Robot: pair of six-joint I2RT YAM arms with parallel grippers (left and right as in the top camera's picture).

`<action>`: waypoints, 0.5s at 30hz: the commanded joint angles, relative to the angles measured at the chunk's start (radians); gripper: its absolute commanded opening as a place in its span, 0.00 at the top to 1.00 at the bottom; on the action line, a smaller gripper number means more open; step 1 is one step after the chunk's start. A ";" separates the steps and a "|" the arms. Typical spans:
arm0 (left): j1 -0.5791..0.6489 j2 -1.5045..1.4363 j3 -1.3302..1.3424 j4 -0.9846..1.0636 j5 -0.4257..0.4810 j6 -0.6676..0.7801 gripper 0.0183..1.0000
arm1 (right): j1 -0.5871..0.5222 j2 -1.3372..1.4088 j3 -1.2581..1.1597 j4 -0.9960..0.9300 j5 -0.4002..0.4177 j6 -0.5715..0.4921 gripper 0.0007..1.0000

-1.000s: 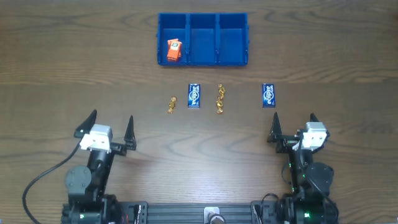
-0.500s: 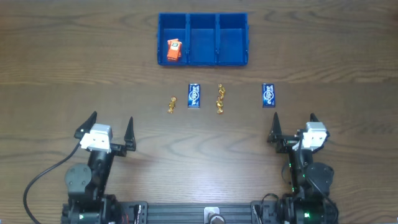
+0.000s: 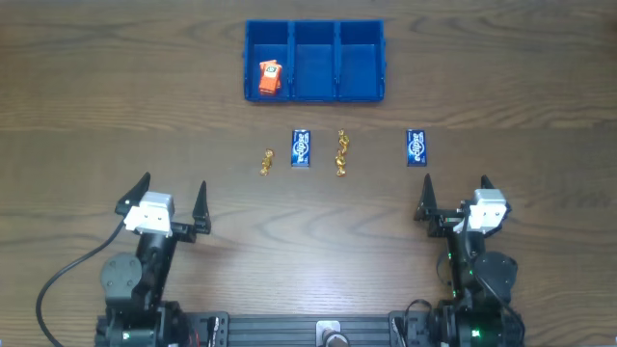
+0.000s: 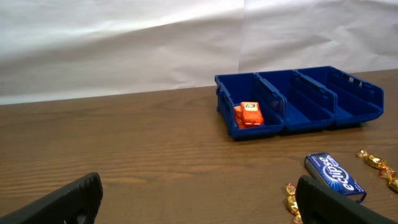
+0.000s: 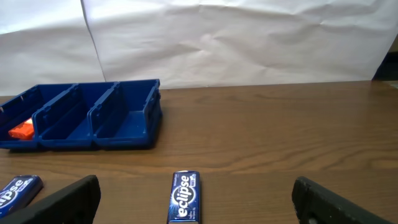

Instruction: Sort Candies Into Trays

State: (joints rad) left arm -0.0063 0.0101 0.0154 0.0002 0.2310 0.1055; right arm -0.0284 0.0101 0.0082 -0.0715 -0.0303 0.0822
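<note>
Blue plastic makes the tray [image 3: 315, 94], three bins side by side at the far middle of the wooden table [image 3: 540, 116] in the top view. The orange candy [image 3: 270, 77] lies in its left bin. Nearer the arms a row lies on the table, from left to right: small gold candy [image 3: 267, 162], left pack [image 3: 301, 147], long gold candy [image 3: 341, 152], right pack [image 3: 416, 147]. The left gripper [image 3: 174, 191] sits near its base, jaws spread wide and holding nothing. The small gold candy is ahead of it and toward the middle, well apart. The right gripper [image 3: 456, 188] is likewise wide apart and empty, and the right pack lies ahead of it, near but not touching.

In the left wrist view the spread fingers [image 4: 74, 199] frame bare wood. The left pack [image 4: 334, 176] and small gold candy [image 4: 291, 198] lie just beyond one finger, the long gold candy [image 4: 376, 165] past them. The tray [image 4: 261, 132] stands farther off, the orange candy [image 4: 249, 114] in its end bin.

In the right wrist view the right pack [image 5: 185, 196] lies ahead of the gap between the parted fingers [image 5: 68, 202], touching neither. The left pack [image 5: 15, 190] lies off to one side, and the tray [image 5: 124, 134] stands beyond.
</note>
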 commanded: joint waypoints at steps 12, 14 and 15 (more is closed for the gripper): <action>0.007 -0.006 -0.011 -0.053 0.024 -0.004 0.00 | 0.006 -0.007 0.000 -0.006 -0.023 -0.001 0.00; 0.007 -0.006 -0.011 -0.053 0.024 -0.004 0.00 | 0.006 -0.007 0.000 -0.005 -0.030 -0.001 0.00; 0.007 -0.006 -0.011 -0.053 0.024 -0.004 0.00 | 0.006 -0.007 0.000 0.002 -0.032 -0.001 0.00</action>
State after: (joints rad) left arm -0.0063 0.0101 0.0154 -0.0002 0.2310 0.1055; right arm -0.0284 0.0101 0.0082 -0.0704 -0.0376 0.0826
